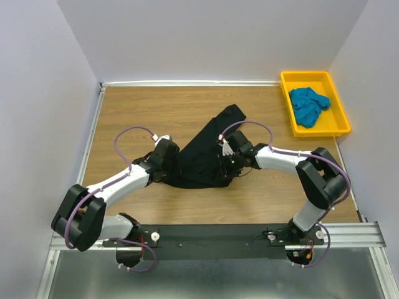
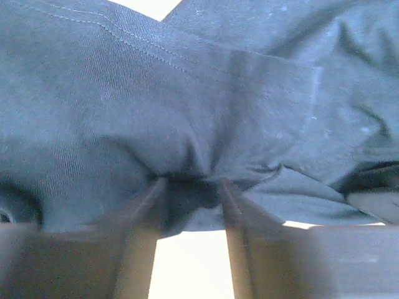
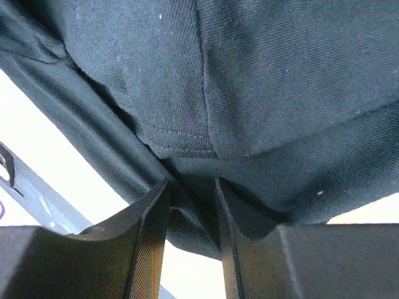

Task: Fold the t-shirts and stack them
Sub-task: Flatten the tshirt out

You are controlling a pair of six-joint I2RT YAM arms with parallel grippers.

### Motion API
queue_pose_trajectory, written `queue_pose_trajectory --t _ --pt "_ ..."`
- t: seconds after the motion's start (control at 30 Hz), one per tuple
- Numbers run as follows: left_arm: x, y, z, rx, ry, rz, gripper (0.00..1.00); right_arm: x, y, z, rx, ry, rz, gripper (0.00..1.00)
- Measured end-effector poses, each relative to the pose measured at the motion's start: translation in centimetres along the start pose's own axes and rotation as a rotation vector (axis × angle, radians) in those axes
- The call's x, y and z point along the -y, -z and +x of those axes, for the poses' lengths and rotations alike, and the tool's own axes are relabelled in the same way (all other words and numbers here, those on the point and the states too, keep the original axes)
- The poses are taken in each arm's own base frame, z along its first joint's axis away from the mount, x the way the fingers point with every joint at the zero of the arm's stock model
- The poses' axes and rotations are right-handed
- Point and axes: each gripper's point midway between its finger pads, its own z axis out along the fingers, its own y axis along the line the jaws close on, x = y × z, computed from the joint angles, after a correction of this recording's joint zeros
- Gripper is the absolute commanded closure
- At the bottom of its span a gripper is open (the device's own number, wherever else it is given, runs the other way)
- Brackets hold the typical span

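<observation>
Seen from above, the left gripper (image 1: 167,164) and right gripper (image 1: 228,163) are each parted at the black t-shirt (image 1: 206,146) lying between them. The teal t-shirt (image 1: 307,104) sits in a yellow tray (image 1: 305,75) well beyond the right gripper. The left wrist view, then the right, shows parted fingers (image 2: 146,212) (image 3: 153,212) over bunched black cloth.

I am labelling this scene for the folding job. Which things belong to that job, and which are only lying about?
Belongs to the job:
large plain black cloth t-shirt, lying beneath the left end effector and the right end effector
crumpled teal-blue cloth t-shirt, in the yellow plastic tray

Only lying about:
that tray
the wooden table
</observation>
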Motion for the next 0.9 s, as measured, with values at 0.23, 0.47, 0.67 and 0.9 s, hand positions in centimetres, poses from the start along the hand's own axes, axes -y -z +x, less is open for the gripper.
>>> queue_pose_trajectory --t 0.23,0.47,0.67,0.9 --pt "3.6 3.5 -4.9 0.099 0.014 0.063 0.24 -0.9 1.7 -1.3 0.061 0.009 -0.003 0.39" --pt "8.1 3.6 -9.3 0.16 -0.031 0.092 0.24 -1.2 4.3 -3.8 0.194 0.028 0.05 0.28" --pt "6.2 0.6 -8.3 0.089 -0.087 -0.035 0.24 -0.7 5.6 -4.7 0.251 0.03 0.106 0.28" --pt "6.8 -0.2 -7.7 0.044 -0.126 -0.04 0.25 0.0 5.9 -4.6 0.269 0.027 0.141 0.28"
